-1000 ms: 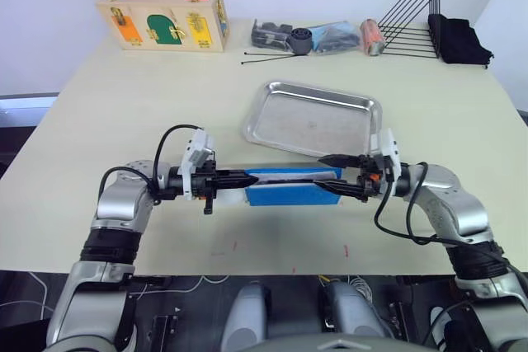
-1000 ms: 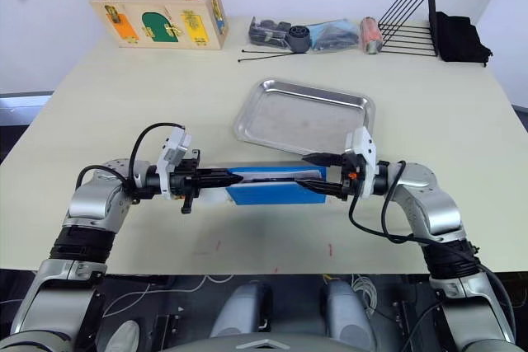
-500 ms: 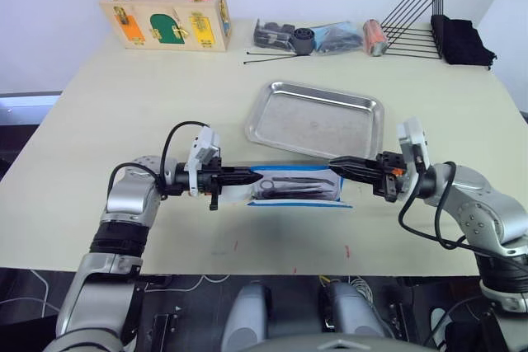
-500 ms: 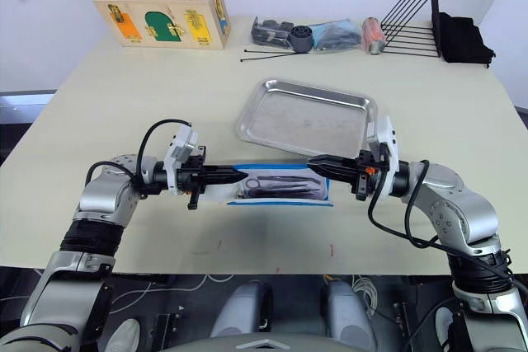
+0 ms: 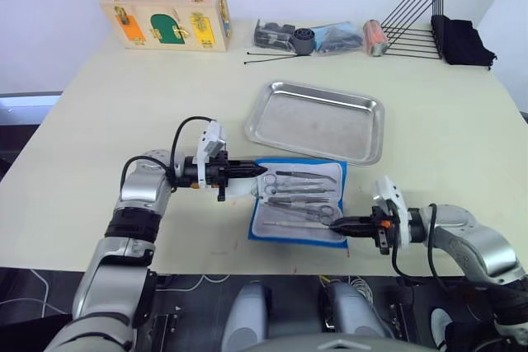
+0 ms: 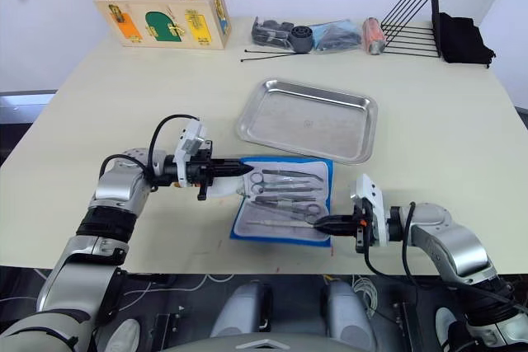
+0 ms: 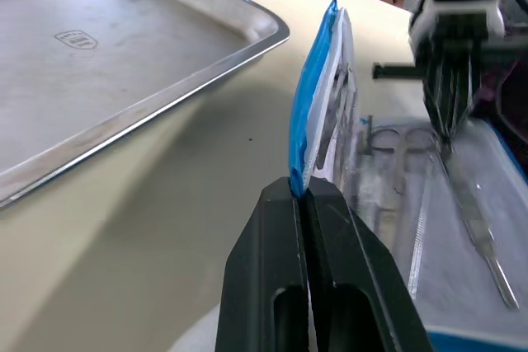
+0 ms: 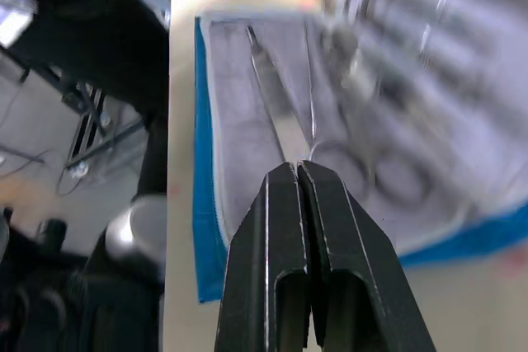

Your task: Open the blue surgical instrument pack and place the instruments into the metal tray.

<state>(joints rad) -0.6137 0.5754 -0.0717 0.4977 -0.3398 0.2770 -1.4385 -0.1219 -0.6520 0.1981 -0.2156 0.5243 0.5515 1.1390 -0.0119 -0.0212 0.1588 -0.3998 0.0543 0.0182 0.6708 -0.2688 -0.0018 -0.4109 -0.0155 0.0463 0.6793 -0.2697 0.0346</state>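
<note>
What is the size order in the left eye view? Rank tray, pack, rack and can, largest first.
1. Tray and pack: they look about equal, and the opened pack lies nearer the camera, so no ranking between them.
2. Rack.
3. Can, clearly smallest.

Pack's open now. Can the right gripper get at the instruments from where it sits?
Probably yes. The right gripper sits shut at the near right corner of the blue surgical instrument pack, and the instruments lie uncovered on the lining just beyond it. Nothing stands between; it must open first. The left gripper pinches the pack's far left edge.
</note>
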